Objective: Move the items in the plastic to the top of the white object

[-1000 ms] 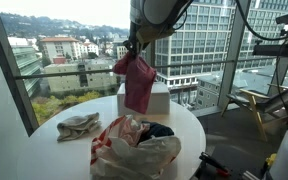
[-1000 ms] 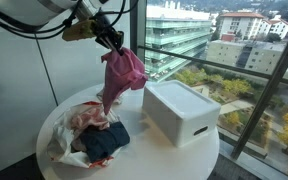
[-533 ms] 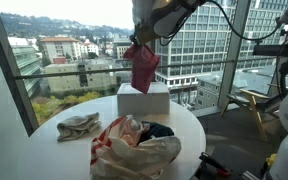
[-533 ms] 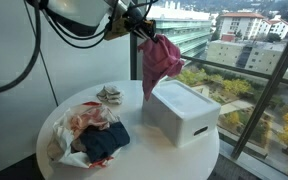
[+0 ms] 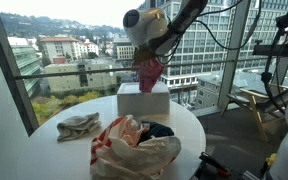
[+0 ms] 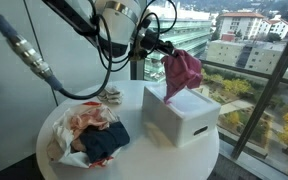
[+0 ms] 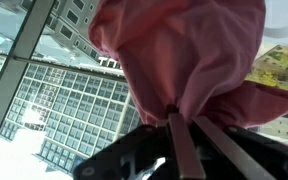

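In an exterior view, the fingers (image 5: 147, 59) are pinched on the top of a pink cloth (image 5: 150, 74), which hangs down over the white box (image 5: 144, 101), its lower end at the box's top. The box stands at the far side of the round desk (image 5: 195, 126). Nearer, a crumpled plastic bag (image 5: 134, 148) lies on the desk with clothes inside it, and a grey rag (image 5: 79, 125) lies to its left.

In an exterior view from another side, the fingers (image 6: 165, 53) grip the pink cloth (image 6: 185, 72) above the far left part of the white box (image 6: 186, 116); the cloth's lower edge meets the box's top. The plastic bag (image 6: 76, 122) lies on the left of the desk (image 6: 134, 166), a dark blue garment (image 6: 106, 142) spilling from it, and the grey rag (image 6: 111, 96) lies behind it.

In the wrist view, two fingers (image 7: 177, 150) rise from the bottom edge, close together, their tips buried in the bunched pink cloth (image 7: 184, 60) that fills the upper frame.
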